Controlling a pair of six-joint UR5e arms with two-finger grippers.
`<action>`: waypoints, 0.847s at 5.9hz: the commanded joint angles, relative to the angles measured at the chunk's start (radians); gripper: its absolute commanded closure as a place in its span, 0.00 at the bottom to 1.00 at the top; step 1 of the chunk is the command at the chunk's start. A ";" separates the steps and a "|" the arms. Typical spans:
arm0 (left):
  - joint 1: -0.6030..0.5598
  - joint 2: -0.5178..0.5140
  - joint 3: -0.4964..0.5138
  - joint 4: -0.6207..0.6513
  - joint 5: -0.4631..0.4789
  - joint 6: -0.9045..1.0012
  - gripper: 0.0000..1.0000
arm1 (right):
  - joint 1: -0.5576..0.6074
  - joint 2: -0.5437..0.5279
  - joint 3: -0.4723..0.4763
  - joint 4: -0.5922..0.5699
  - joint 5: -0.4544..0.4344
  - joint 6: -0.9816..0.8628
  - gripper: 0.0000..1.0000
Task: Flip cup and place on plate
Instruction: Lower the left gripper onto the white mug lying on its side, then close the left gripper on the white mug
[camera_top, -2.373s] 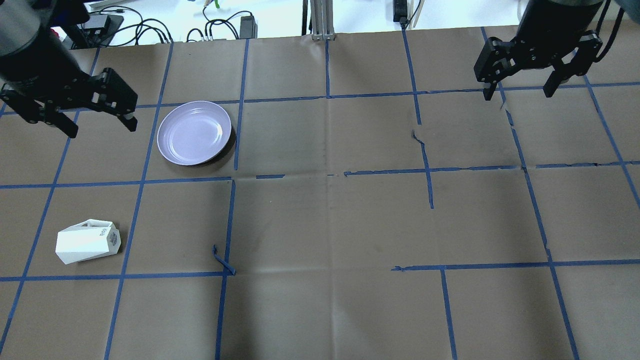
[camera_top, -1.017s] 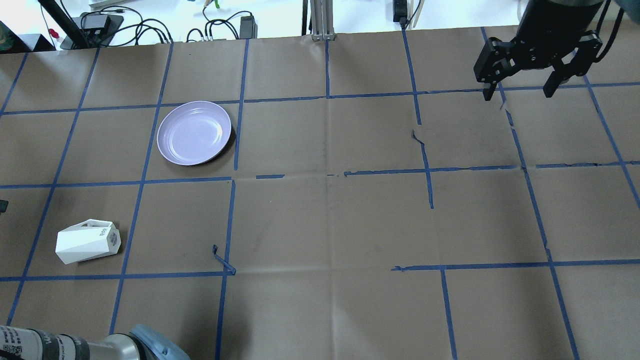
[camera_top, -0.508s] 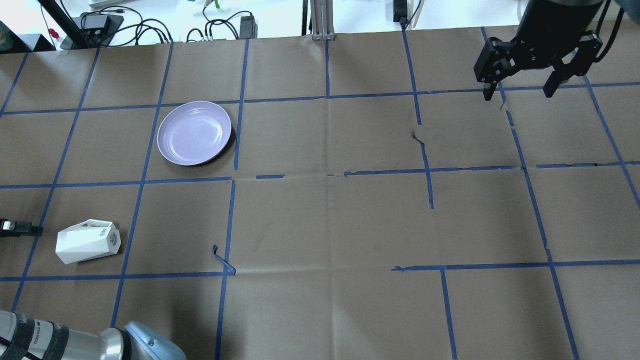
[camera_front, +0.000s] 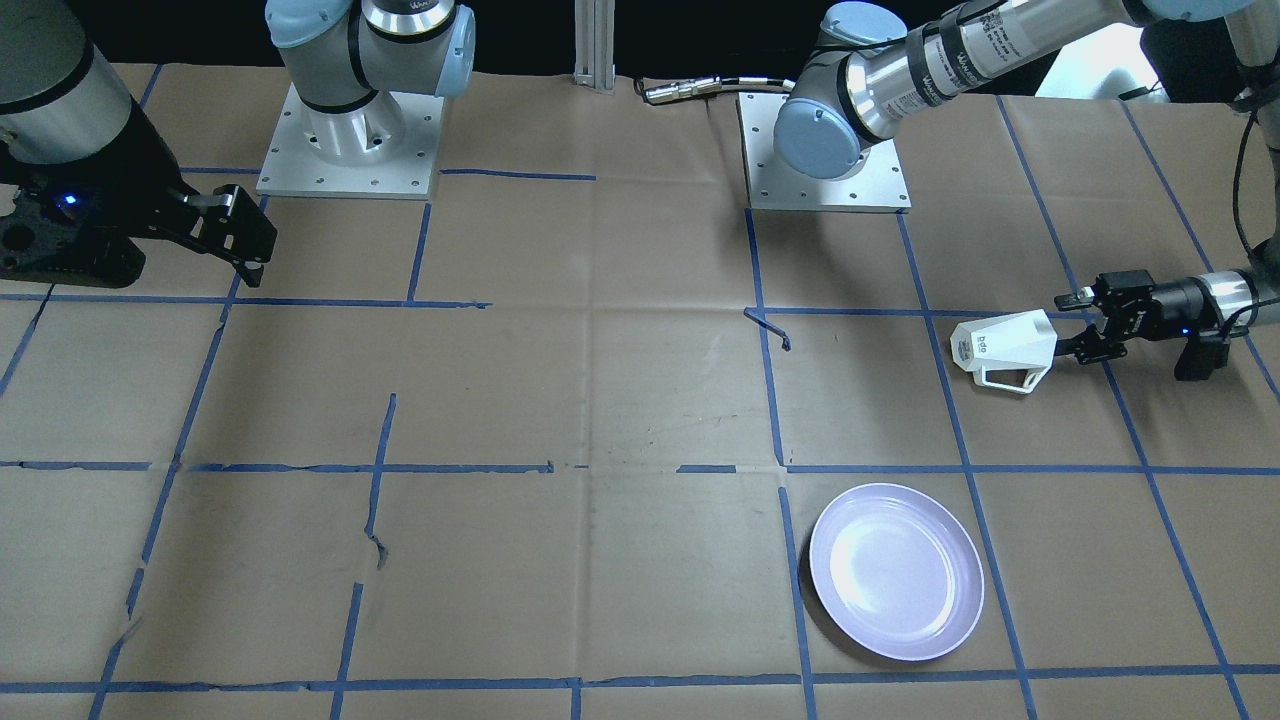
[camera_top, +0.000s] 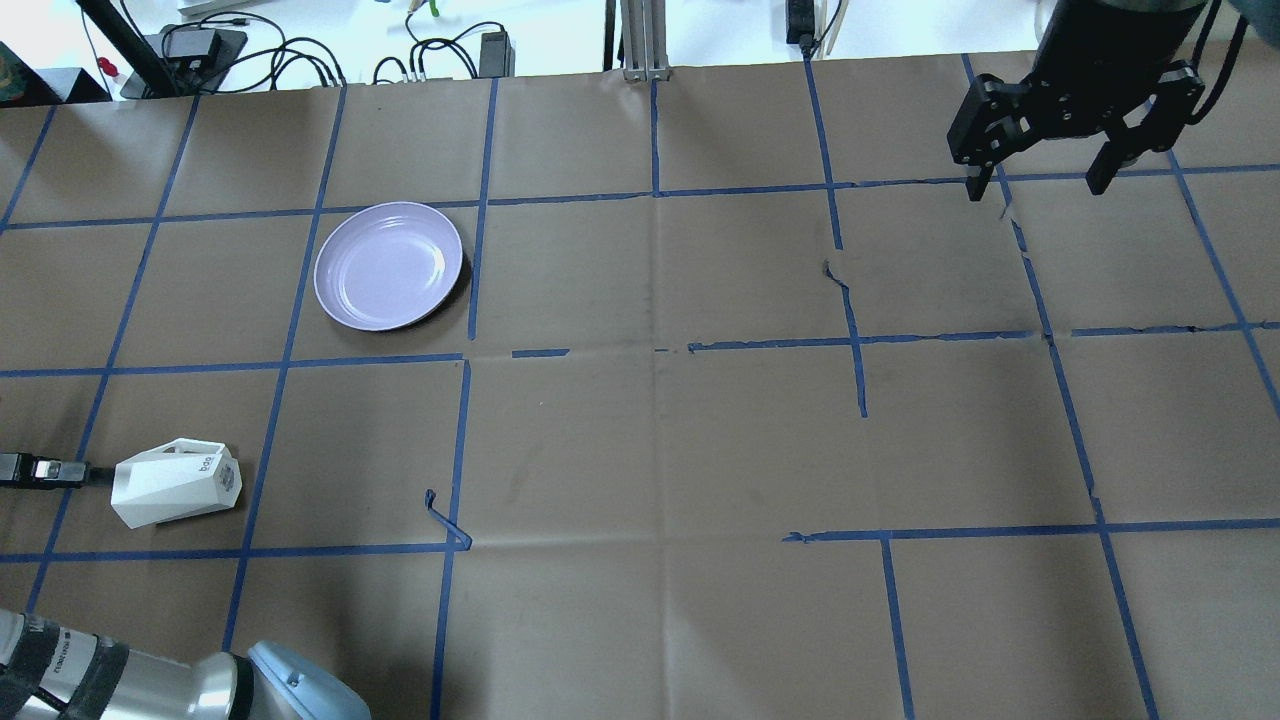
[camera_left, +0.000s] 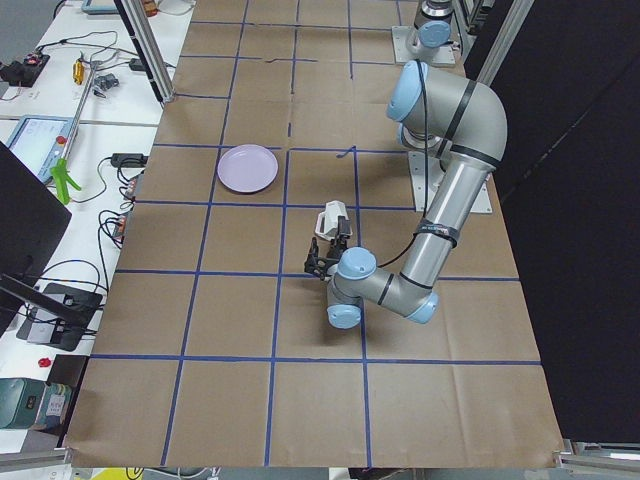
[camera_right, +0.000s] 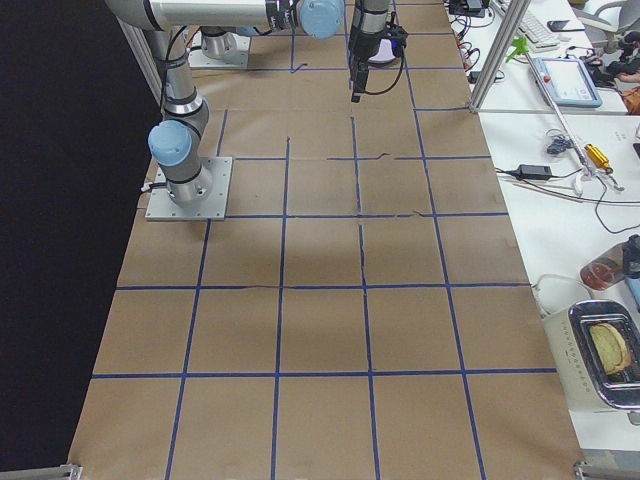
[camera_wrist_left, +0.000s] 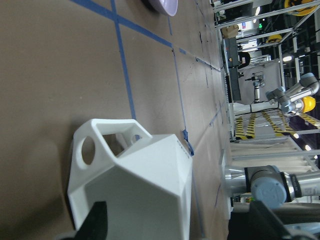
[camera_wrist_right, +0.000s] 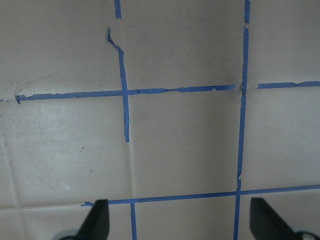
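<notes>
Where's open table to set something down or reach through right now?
Free: the whole middle of the table, from the plate across to the right gripper, plus the near squares right of the cup. Crowded: the cup's square and the squares outside it, where the open left gripper sits low at the cup's outer end.

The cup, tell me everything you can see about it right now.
The cup is a small matte white mug with flat angular facets, an angular loop handle and small dark lettering near its base. It lies on its side on the brown paper, narrow base toward the paper's middle, wider end toward the open left hand, handle pointing away from the robot. That hand is close to the wide end; contact cannot be made out. The lavender plate lies apart, farther from the robot.
</notes>
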 joint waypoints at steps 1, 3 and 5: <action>0.001 -0.027 -0.002 -0.104 -0.053 -0.003 0.01 | 0.000 0.000 0.000 0.001 0.000 0.000 0.00; 0.001 -0.039 -0.002 -0.145 -0.103 -0.009 0.04 | 0.000 0.000 0.000 -0.001 0.000 0.000 0.00; 0.001 -0.039 0.001 -0.144 -0.100 -0.003 0.77 | 0.000 0.000 0.000 0.001 0.000 0.000 0.00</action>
